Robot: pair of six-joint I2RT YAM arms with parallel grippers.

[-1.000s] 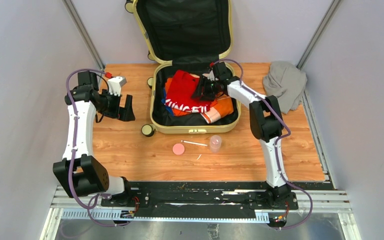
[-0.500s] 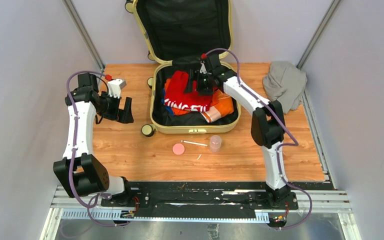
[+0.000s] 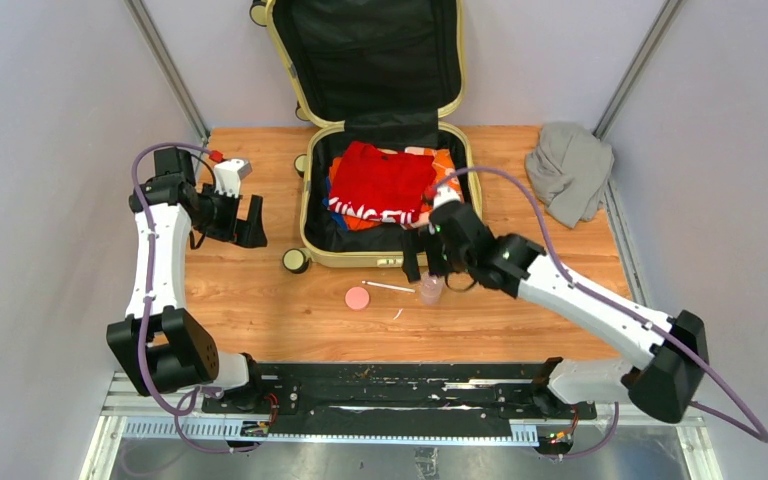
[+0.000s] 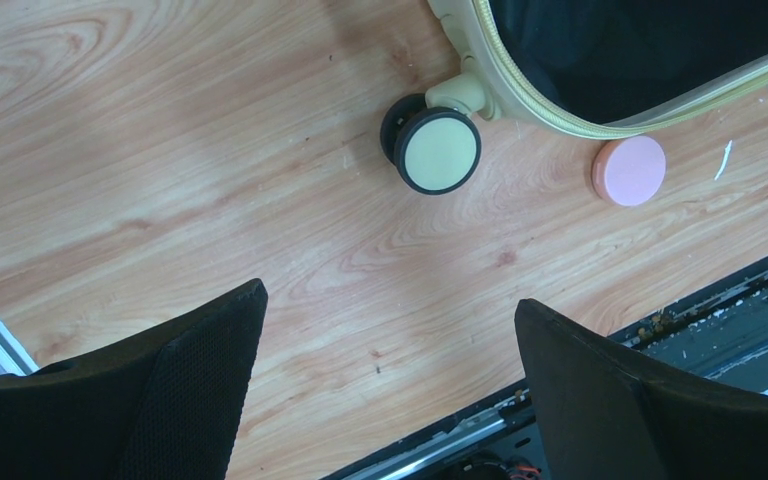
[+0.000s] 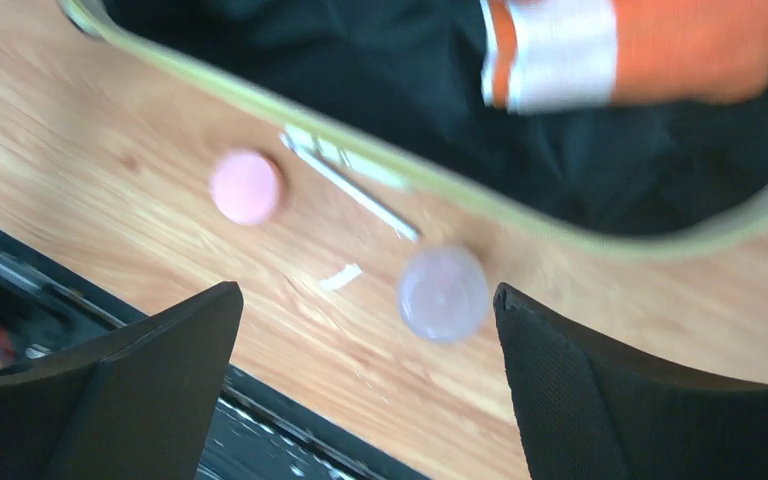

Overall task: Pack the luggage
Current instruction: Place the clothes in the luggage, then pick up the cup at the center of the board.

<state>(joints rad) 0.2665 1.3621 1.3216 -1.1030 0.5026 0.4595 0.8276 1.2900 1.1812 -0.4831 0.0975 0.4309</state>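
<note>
Luggage (image 3: pixel 370 60) lies open at the far middle of the bench (image 3: pixel 260 310), its base flat on the wood and its black-lined lid propped up against the back wall. A red top (image 3: pixel 380 180) sits uppermost in the base, over an orange garment (image 3: pixel 447 162).

The bench is orange-brown wood grain, boxed in by pale grey walls (image 3: pixel 50 100) with metal struts (image 3: pixel 165 65) slanting up at both far corners. A black rail (image 3: pixel 390 385) on aluminium bars runs along the near edge.

A grey cloth (image 3: pixel 568 165) is heaped at the far right corner. Just in front of the luggage lie a pink disc (image 3: pixel 357 297), a thin white stick (image 3: pixel 388 287), a clear cup (image 3: pixel 430 288) and a small white scrap (image 3: pixel 397 314). A cream-and-black wheel (image 4: pixel 437 150) rests on the wood at the near left corner of the case.

The left gripper (image 4: pixel 385 380) hangs open over bare wood to the left of the luggage, holding nothing. The right gripper (image 5: pixel 365 380) is spread wide and empty above the cup.
</note>
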